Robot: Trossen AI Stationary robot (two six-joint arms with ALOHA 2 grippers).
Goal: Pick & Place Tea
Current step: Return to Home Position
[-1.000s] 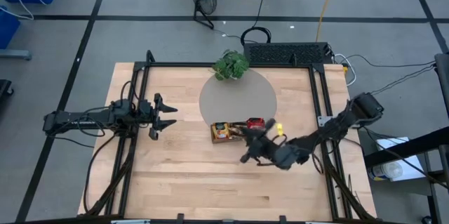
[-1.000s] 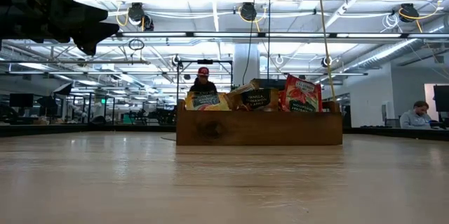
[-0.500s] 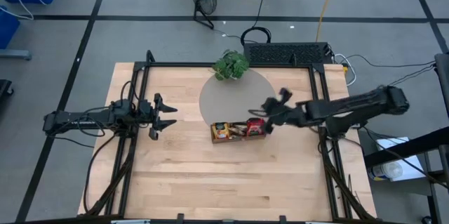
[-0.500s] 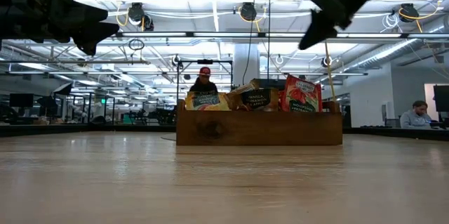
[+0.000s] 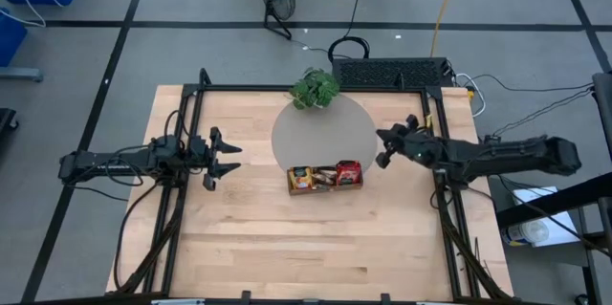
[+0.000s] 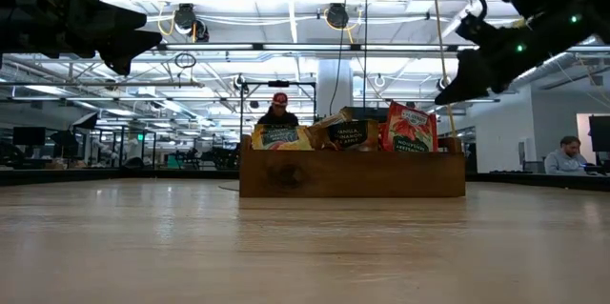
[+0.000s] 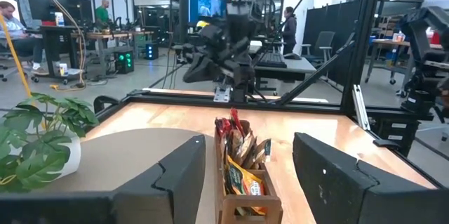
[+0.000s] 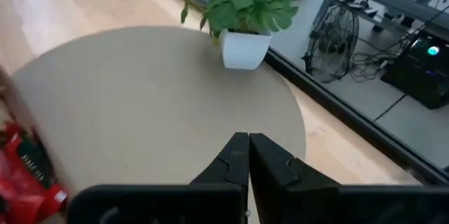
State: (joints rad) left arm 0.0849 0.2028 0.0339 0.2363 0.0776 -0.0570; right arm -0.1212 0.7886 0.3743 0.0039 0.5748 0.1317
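Here the left gripper point(image 5: 229, 157) hovers over the left part of the wooden table point(image 5: 249, 248), well apart from the tea. Its fingers point(image 7: 175, 178) are about half open with an empty gap between them, and in the left wrist view the wooden organizer point(image 7: 247, 185) shows far ahead through this gap.

The organizer stands near the middle of the table, on the edge of the round grey mat point(image 5: 325, 128) that faces away from the potted plant point(image 5: 316, 88). All the tea packets point(image 5: 348, 170) that I can see stand upright inside it: orange-yellow ones in the left slot, brown ones in the middle and red ones in the right slot. No packet touches any finger. The plant stands at the far edge of the table, on the far rim of the mat.

To the right of the organizer, near it but not touching, the right gripper point(image 5: 385, 145) hangs above the table, higher than the packets in the low view. Its fingers point(image 8: 235, 157) are pressed together and hold nothing. The red packets lie off to one side of them, apart.
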